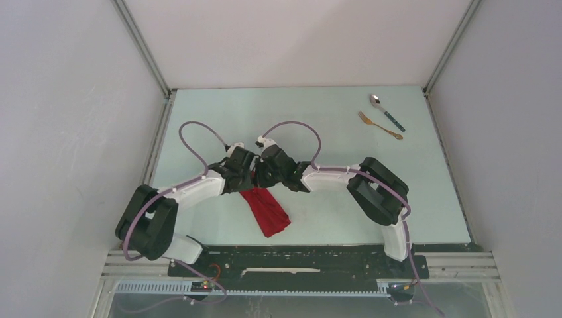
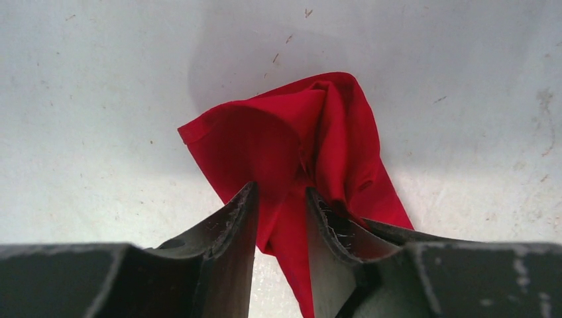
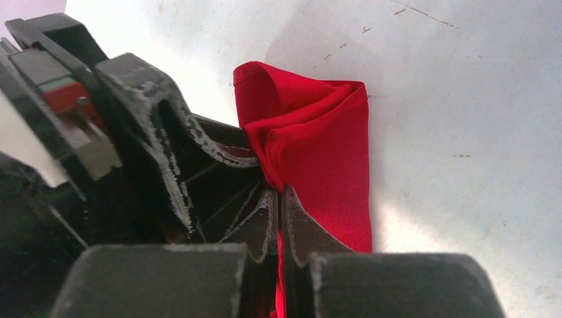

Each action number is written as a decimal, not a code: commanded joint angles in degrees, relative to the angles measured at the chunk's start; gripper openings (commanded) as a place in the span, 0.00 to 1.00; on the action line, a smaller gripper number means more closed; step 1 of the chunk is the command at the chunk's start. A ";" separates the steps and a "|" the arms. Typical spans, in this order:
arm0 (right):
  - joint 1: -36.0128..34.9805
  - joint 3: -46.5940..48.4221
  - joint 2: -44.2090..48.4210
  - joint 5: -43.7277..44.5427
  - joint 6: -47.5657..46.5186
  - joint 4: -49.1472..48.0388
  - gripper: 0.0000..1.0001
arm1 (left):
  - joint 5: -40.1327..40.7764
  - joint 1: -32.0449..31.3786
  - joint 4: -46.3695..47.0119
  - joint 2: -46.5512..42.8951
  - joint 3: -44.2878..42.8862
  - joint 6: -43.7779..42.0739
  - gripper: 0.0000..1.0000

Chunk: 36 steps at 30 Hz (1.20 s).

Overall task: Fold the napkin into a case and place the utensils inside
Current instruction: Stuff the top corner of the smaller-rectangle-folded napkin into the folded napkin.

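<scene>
The red napkin (image 1: 267, 211) is bunched and crumpled, its top end lifted between my two grippers and its lower end trailing on the table toward the near edge. My right gripper (image 3: 281, 189) is shut on a fold of the napkin (image 3: 318, 146). My left gripper (image 2: 281, 189) has its jaws apart around the napkin (image 2: 291, 132), with cloth hanging between them. In the top view the left gripper (image 1: 245, 173) and the right gripper (image 1: 263, 177) meet tip to tip. The teal-handled spoon (image 1: 388, 112) and the gold fork (image 1: 380, 125) lie at the far right.
The pale table (image 1: 318, 126) is enclosed by white walls at the back and sides. A black base rail (image 1: 298, 262) runs along the near edge. Purple cables (image 1: 192, 142) loop above both arms. The left gripper's body (image 3: 132, 132) fills the left of the right wrist view.
</scene>
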<state>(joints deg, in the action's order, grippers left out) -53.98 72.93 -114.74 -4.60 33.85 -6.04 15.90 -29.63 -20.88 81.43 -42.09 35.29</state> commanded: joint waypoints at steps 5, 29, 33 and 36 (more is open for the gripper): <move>0.03 2.06 3.17 0.01 0.65 -0.99 0.00 | 4.21 -1.04 -1.18 1.62 -2.41 -1.17 0.29; -1.99 0.78 -3.72 -4.51 2.44 -11.50 0.00 | -10.44 8.59 8.09 -9.05 8.32 1.35 0.00; -0.31 0.37 -6.13 -9.45 3.48 -14.65 0.00 | -12.48 10.47 10.50 -10.02 11.03 1.22 0.00; 0.68 -0.17 -7.43 -11.61 3.55 -15.30 0.00 | -12.83 10.98 11.90 -12.34 12.66 1.71 0.00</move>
<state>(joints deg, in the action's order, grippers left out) -54.92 72.90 -120.42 -11.84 36.16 -16.53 5.19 -19.40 -12.82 73.03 -30.87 36.03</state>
